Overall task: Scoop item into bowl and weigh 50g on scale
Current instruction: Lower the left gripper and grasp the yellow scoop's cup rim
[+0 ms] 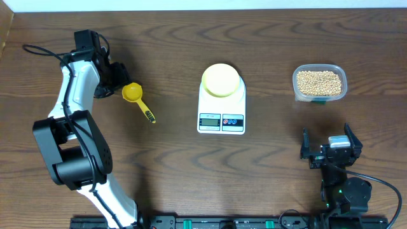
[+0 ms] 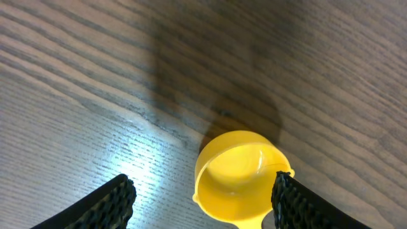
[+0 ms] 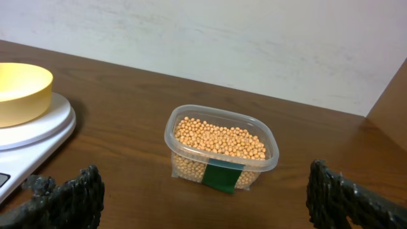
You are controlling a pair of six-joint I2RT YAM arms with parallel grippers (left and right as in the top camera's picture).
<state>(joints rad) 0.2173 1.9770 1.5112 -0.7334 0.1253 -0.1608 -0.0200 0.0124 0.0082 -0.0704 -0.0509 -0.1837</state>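
Left arm [image 1: 73, 89], left of scale [image 1: 221, 102]: white shells on long links, bulky black joint housings, thin black cable looping off link farthest from scale. Right arm [image 1: 353, 194], right of scale: mostly black, compact, 1 small green light, black cable trailing off. Left fingers [image 2: 108, 203], right fingers [image 3: 70, 200]: black, finely ribbed, knobbly pads.

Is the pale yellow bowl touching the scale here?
Touching. The right wrist view shows the bowl sitting directly on the scale, with no gap under it.
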